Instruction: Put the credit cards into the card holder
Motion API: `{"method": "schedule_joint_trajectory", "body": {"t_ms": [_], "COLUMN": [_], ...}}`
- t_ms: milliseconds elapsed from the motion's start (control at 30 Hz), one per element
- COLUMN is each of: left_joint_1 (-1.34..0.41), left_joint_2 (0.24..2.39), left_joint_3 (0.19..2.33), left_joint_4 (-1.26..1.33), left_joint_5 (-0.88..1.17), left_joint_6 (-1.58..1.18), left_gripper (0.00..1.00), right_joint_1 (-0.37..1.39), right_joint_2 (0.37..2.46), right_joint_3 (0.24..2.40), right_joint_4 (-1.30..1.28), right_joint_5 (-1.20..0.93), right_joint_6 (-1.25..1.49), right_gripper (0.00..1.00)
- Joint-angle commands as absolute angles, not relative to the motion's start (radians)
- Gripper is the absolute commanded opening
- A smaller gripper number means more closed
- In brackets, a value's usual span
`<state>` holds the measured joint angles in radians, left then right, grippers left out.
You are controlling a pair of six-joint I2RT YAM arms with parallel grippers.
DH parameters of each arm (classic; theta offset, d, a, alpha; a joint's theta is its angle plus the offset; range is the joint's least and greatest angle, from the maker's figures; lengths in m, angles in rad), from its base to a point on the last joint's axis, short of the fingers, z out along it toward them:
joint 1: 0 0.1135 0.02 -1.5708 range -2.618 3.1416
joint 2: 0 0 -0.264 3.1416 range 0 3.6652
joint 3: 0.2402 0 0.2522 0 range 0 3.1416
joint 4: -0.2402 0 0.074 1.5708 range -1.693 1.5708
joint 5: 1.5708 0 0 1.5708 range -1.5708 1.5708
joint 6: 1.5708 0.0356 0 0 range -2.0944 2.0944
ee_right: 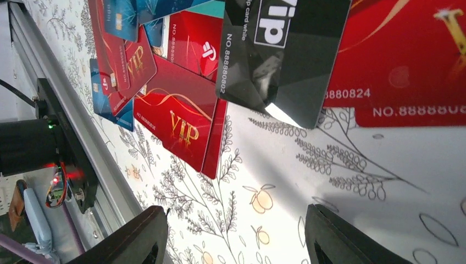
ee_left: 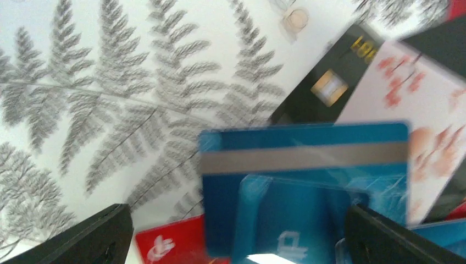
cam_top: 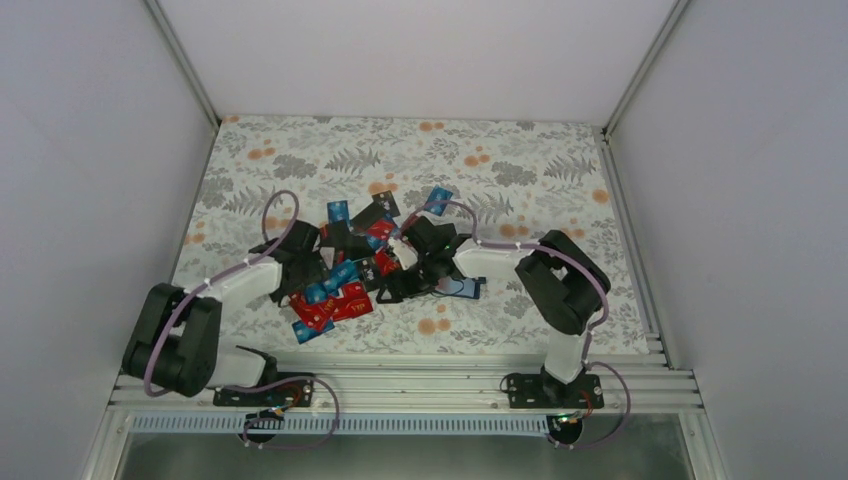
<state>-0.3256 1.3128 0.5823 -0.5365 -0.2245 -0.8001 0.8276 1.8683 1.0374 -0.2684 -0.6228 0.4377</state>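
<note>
We hold the left gripper point(ee_left: 239, 220) over the credit cards point(ee_left: 305, 140) and the right gripper point(ee_right: 236, 220) just beside them, both with jaws apart.

- Left arm point(cam_top: 243, 284), right arm point(cam_top: 488, 262): white link shells, bulky black joint housings.
- Purple-grey cable point(cam_top: 282, 193) looped along each arm, pale clips at intervals.
- Flat black base plates point(cam_top: 262, 392) under each arm.
- Left gripper point(ee_left: 239, 220), right gripper point(ee_right: 236, 220): matte black, wedge-shaped fingers.
</note>
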Motion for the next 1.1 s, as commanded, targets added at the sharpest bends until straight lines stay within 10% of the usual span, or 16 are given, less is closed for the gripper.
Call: {"method": "schedule_joint_trajectory", "body": {"t_ms": [0, 1067], "left_joint_1": [-0.298, -0.725], "left_joint_2": [1.419, 1.113], "left_joint_3": [0.601, 0.553], "left_joint_4": [-0.462, -0.714], "left_joint_5": [-0.132, -0.153], "left_joint_6": [-0.72, -1.071], "left_gripper": [0.92, 0.84], "right_joint_1": [0.839, 0.865], "right_joint_2": [1.793, 1.588], "right_joint_3": [1.001, 0.84], "right_joint_4": [-0.247, -0.198], "right_joint_5": [-0.578, -0.611], "right_joint_6": [0.439, 0.515], "right_gripper": [0.65, 0.65]}}
